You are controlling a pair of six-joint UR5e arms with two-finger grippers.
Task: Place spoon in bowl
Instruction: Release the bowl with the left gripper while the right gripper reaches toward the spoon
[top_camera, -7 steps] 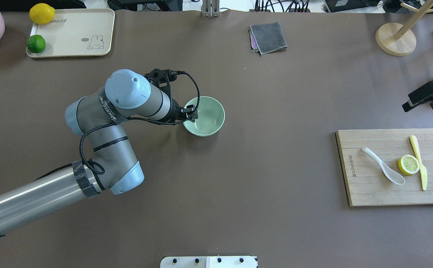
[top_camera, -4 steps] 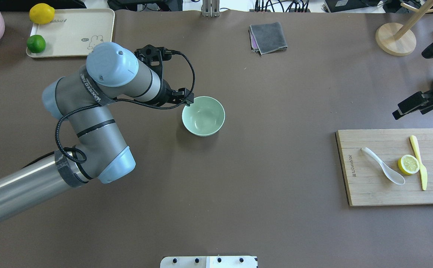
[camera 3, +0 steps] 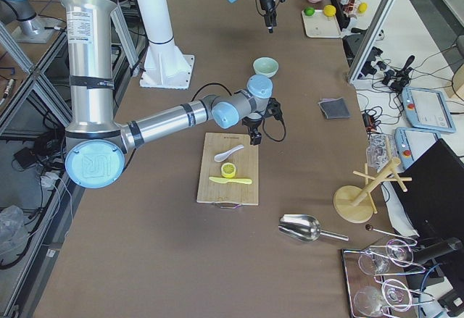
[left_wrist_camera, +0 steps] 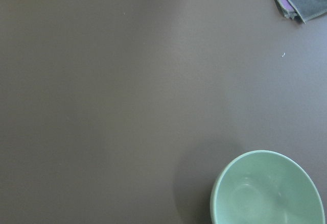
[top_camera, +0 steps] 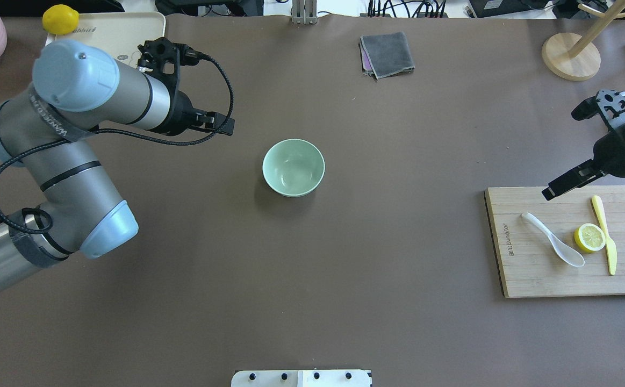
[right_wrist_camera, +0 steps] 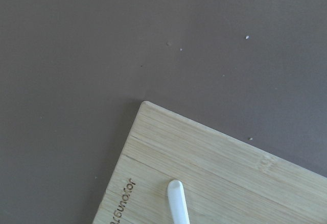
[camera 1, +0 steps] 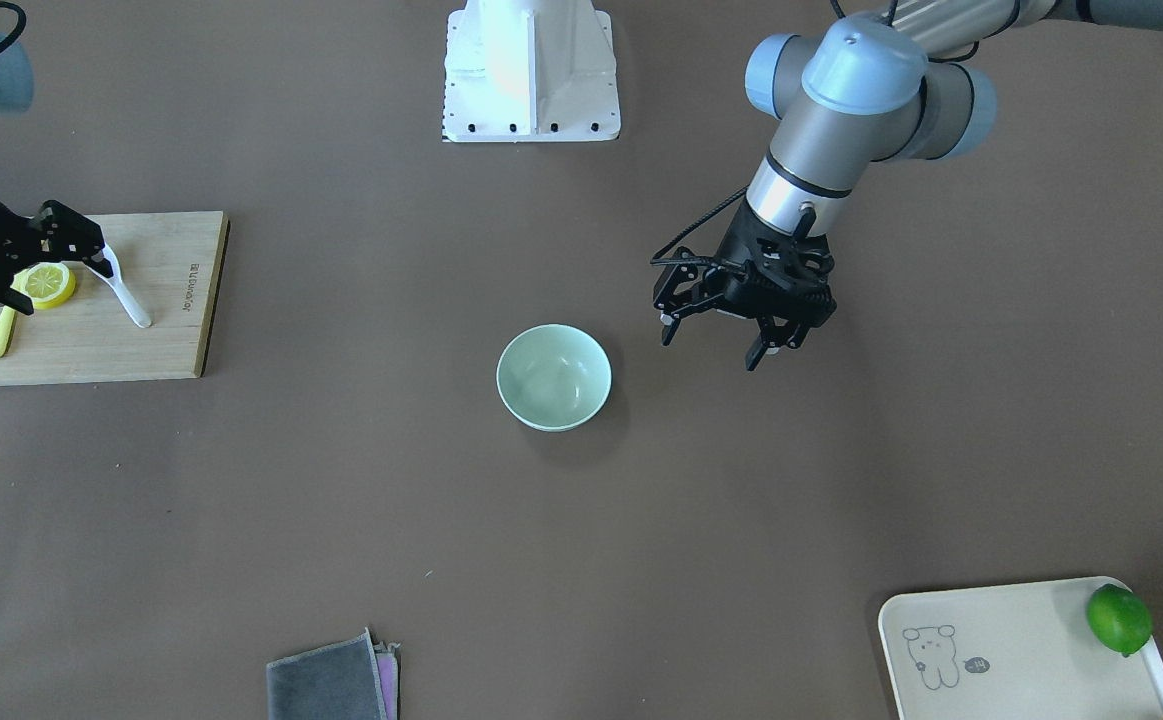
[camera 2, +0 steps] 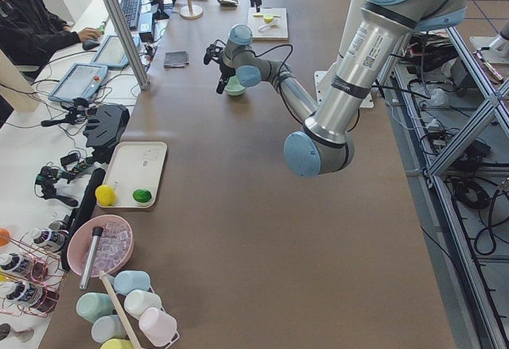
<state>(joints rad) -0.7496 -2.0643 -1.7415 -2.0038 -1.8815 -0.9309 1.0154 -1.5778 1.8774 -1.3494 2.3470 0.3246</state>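
L gripper is hovering, fingers spread, at bowl's 2 o'clock in front view. R gripper, also spread, is hanging over spoon on board.

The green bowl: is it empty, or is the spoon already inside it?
Empty. The bowl stands upright with only bare glossy walls inside; the spoon lies on the cutting board.

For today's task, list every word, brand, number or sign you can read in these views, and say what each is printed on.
"WAN…": white capitals on the strap around the left arm; the rest is unclear.
"…abbit": on the tray, with the start of the word cut off; the bubble by its drawing is too small to read.
Brand word on the cutting board: too blurred to spell.
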